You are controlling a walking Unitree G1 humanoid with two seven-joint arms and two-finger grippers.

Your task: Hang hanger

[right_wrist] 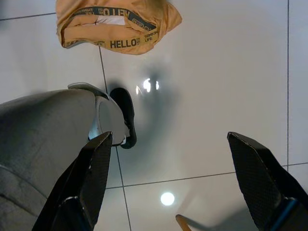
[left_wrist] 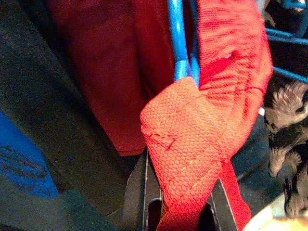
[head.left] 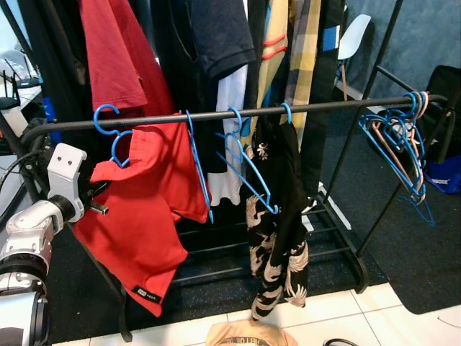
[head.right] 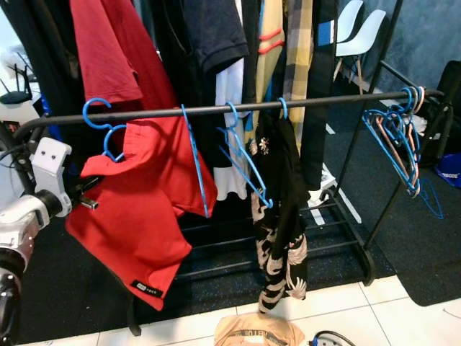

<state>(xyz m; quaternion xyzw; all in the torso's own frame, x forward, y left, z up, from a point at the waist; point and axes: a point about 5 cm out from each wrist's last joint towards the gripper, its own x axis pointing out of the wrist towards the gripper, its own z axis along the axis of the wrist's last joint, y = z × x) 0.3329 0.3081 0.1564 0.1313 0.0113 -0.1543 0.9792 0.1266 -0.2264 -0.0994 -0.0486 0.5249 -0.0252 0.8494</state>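
A pair of red shorts (head.left: 155, 202) on a blue hanger (left_wrist: 178, 38) droops at the left end of the black rail (head.left: 324, 107). One blue hook shows there, at the rail, with the hanger's body just below it. My left gripper (head.left: 97, 191) reaches in from the left and is shut on a fold of the red shorts (left_wrist: 192, 144), just under the hanger's blue bar; its fingertips are buried in the cloth. My right gripper (right_wrist: 178, 183) hangs open over the white floor tiles.
Empty blue hangers (head.left: 245, 162) and a black floral shirt (head.left: 277, 216) hang mid-rail. A bunch of hangers (head.left: 400, 137) sits at the right end. Dark clothes hang behind. An orange garment (right_wrist: 115, 24) lies on the tiles below. The rack's lower shelf (head.left: 230, 249) is near the floor.
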